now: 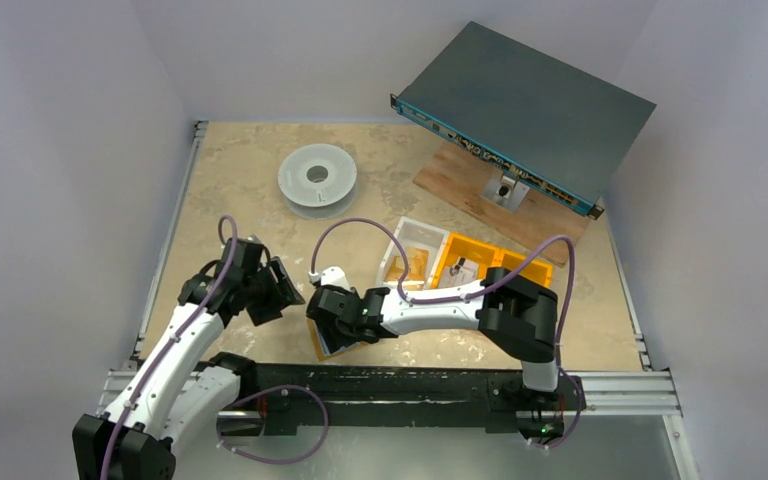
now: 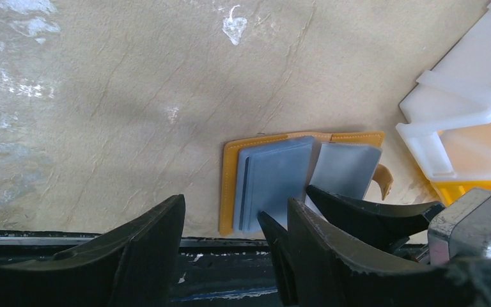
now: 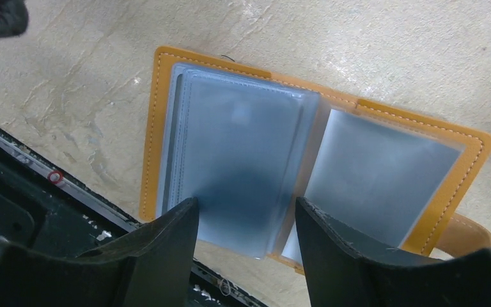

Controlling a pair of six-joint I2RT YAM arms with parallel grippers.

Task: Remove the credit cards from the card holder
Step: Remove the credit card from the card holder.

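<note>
The card holder point(image 3: 243, 137) is lying open and flat on the table point(image 1: 250, 190), low in the centre of the top view, just above the black rail point(image 1: 410, 385) that is running along the bottom. Spread like this, its cloudy plastic sleeves point(image 3: 383, 173) are facing up, which is probably the point: anything tucked inside can be reached from above. Whether cards are actually sitting in those sleeves is hard to tell through the haze.

The right arm is reaching in from the lower right of the top view. Its elbow is folding just right of centre, its forearm is stretching leftward, and its wrist is tipping down over the holder. The right gripper point(image 3: 246, 203) is standing partly open. Its two fingers are straddling the lower edge of the thicker sleeve stack at centre-left of the wrist view, and they are clamping nothing — contact with the plastic cannot be judged.

The left arm is rising from the lower-left corner. The left gripper point(image 2: 235, 201) is angling toward the holder's left edge and hovering close beside it, with its jaws partly open and nothing between them. It looks placed to steady the leather or take a card once one is showing.
</note>
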